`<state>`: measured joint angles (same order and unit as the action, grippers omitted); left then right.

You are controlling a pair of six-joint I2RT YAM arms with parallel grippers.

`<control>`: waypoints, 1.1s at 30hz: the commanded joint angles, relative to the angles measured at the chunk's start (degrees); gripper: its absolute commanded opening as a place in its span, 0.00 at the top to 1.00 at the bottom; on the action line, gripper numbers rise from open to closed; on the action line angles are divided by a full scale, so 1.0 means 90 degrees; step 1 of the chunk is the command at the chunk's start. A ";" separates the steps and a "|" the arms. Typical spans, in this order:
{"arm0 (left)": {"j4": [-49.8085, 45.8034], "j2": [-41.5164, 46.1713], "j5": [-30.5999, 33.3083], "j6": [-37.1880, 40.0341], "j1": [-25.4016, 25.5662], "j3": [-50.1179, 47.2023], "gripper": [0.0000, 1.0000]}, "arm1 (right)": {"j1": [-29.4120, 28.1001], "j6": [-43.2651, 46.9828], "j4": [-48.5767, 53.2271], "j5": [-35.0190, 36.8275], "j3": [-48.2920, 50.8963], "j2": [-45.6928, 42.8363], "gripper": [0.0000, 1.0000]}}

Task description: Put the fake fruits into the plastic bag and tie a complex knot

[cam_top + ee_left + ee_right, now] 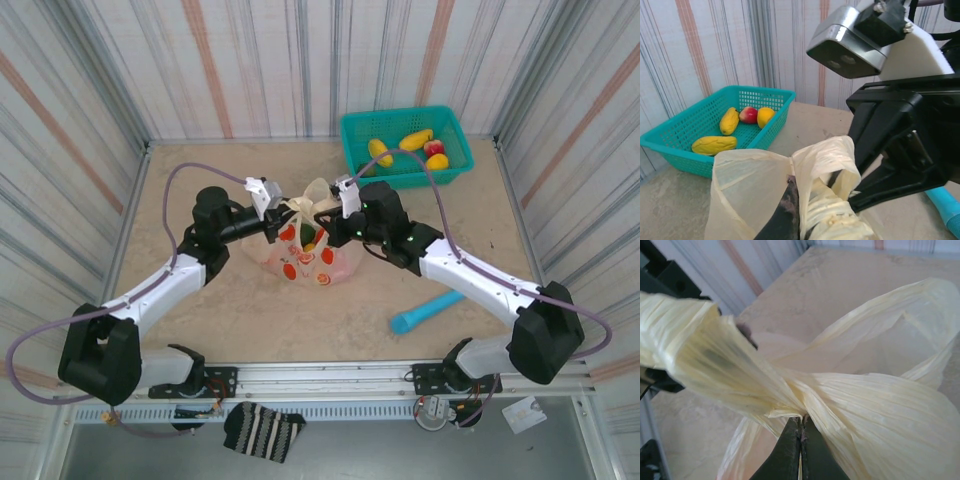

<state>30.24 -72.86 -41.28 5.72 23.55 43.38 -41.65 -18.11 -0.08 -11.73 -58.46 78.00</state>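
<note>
The top camera looks down from above and behind the arm bases over the whole tabletop [330, 310], with the bag [310, 255] mid-frame. The left wrist camera sits close to the bag, facing the basket [675, 157] beyond it. The right wrist camera, nearer still, looks across the bag's twisted top, which all three views share.

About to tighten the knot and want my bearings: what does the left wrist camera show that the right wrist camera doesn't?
Left wrist view: the teal basket by the wall with four fruits in it, the blue stick at the frame edge, and the right gripper seen from outside. Right wrist view: a close look at that gripper's own fingers, shut on the twisted plastic. Both: the cream bag with its handles bunched together, and the beige table.
</note>
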 commanded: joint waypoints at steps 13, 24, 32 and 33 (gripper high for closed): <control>-0.0076 -0.0015 -0.0100 0.0016 -0.0101 0.0077 0.77 | 0.0295 -0.0541 -0.0498 -0.0034 0.0111 0.0205 1.00; 0.0887 0.0038 -0.0686 -0.0324 -0.0332 -0.0259 0.81 | 0.0472 -0.0770 -0.0568 -0.0535 0.0073 0.0319 1.00; 0.0840 -0.0147 -0.1168 -0.0394 -0.0322 -0.0111 0.70 | 0.0466 -0.0796 -0.0436 -0.0748 -0.0211 0.0550 1.00; 0.0779 -0.0137 -0.1156 -0.0332 -0.0322 -0.0103 0.68 | 0.0459 -0.0800 -0.0435 -0.0753 -0.0231 0.0557 1.00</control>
<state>36.29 -74.06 -49.10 2.61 20.84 41.50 -37.78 -24.01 -4.54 -17.74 -58.24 82.52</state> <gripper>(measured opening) 0.313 0.042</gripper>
